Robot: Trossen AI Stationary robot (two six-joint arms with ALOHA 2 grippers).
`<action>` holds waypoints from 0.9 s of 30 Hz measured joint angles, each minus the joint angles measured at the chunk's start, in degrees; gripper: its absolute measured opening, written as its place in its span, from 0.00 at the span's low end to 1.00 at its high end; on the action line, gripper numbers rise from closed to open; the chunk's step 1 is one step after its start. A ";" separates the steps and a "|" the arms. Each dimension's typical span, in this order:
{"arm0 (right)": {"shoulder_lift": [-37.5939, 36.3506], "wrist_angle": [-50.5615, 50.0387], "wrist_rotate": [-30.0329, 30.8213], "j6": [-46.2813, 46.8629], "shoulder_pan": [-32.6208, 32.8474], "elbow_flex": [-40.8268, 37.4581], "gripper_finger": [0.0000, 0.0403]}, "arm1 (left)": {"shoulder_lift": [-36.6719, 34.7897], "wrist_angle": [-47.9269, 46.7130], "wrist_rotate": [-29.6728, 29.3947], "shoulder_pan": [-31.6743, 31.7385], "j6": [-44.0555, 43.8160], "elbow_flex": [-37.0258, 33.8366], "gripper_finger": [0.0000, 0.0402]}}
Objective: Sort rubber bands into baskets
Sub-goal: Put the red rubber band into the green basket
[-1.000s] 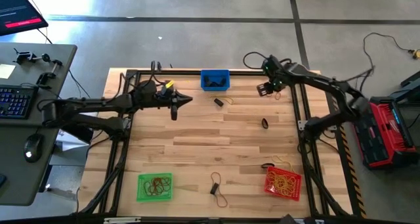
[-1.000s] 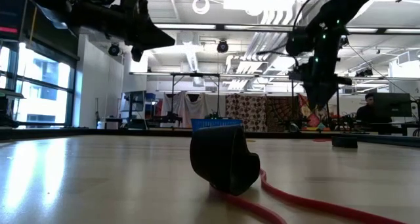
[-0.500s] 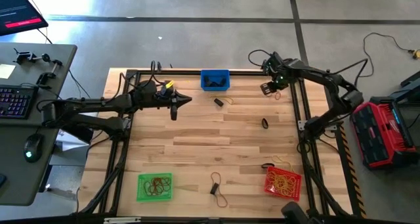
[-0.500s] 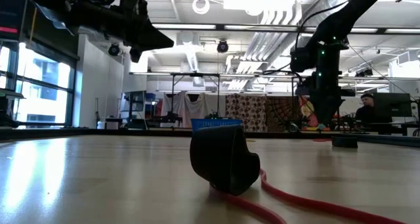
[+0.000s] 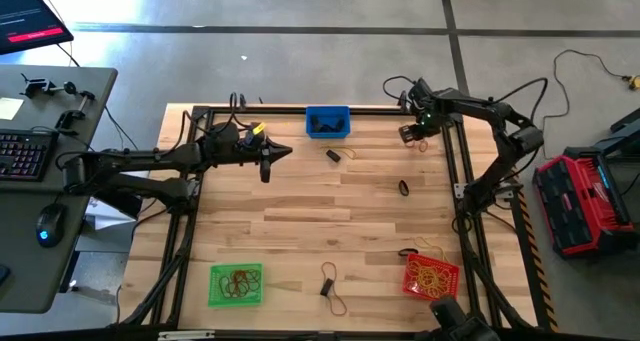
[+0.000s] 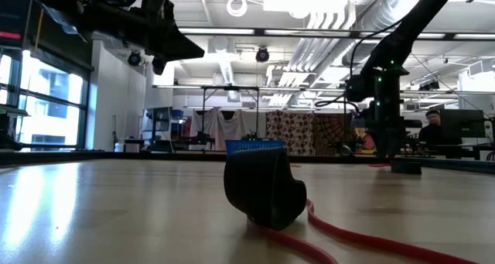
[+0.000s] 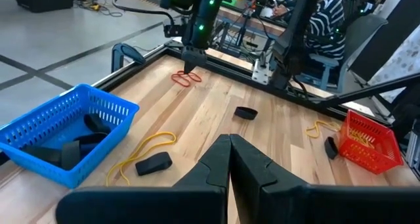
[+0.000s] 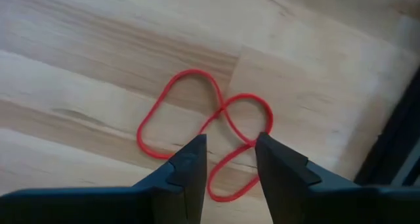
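Observation:
A red rubber band (image 8: 197,119), twisted into a figure eight, lies flat on the wood near the table's far right corner (image 7: 187,78). My right gripper (image 8: 230,145) points down just above it, open, one finger on either side of the band's crossing; I see no touch. It also shows in the high view (image 5: 415,134). My left gripper (image 5: 285,151) hovers shut and holding nothing over the far left of the table. The blue basket (image 5: 327,121) stands at the far edge, the green basket (image 5: 236,284) near left and the red basket (image 5: 432,277) near right.
Black bands lie loose by the blue basket (image 5: 333,155), at mid right (image 5: 404,188) and at the near edge (image 5: 327,284); a yellow band (image 7: 141,148) lies beside the first. The dark table frame rail (image 5: 452,151) runs close to my right gripper.
My right gripper has gone toward the table's right edge and down, toward the red rubber band, staying open. The bands and baskets lie as before.

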 joint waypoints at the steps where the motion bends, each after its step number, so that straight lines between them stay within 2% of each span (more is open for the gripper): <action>1: 0.00 0.08 -0.09 -0.02 0.00 0.02 0.28 | 0.02 -0.03 0.00 0.00 -0.02 0.00 0.00; 7: 0.00 0.88 -0.02 1.56 -0.20 0.07 0.19 | 0.02 -0.25 0.00 0.00 0.05 0.00 0.00; 11: 0.00 1.74 0.96 3.66 -0.20 0.07 0.18 | 0.02 -0.55 0.00 0.00 0.03 0.00 0.00; 22: 0.00 2.63 1.54 7.73 0.89 0.34 0.35 | 0.02 -0.55 -0.91 0.00 0.18 0.00 0.00; 27: -0.04 1.04 -0.85 18.34 2.24 1.15 0.41 | 0.02 -0.69 -1.97 0.00 0.18 0.00 0.00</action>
